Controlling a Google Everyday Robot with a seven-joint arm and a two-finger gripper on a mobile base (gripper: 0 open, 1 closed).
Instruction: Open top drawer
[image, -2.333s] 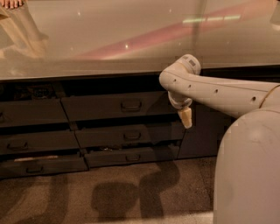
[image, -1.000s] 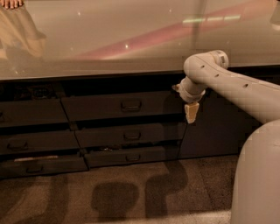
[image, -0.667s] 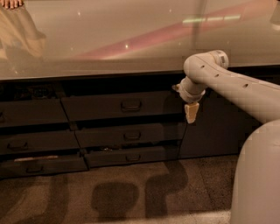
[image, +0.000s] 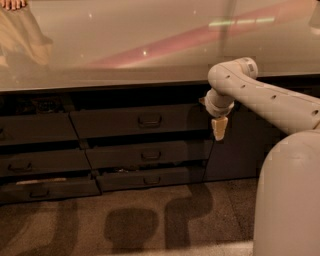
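Note:
The top drawer (image: 135, 121) is a dark grey flat front under the counter, with a small rectangular pull handle (image: 149, 120) at its centre. It looks partly open, with a dark gap above its front. My gripper (image: 219, 129) hangs from the white arm, pointing down, at the drawer's right end and well to the right of the handle. It holds nothing that I can see.
Two shorter drawers (image: 147, 155) sit below the top drawer, slightly ajar. More drawers (image: 37, 129) stand to the left. A glossy countertop (image: 150, 45) overhangs them. A plain dark cabinet panel (image: 232, 150) is to the right. The robot's white body (image: 287, 200) fills the lower right.
The arm swung right from in front of the drawer's right part to its right end; since about a second ago it has stayed still.

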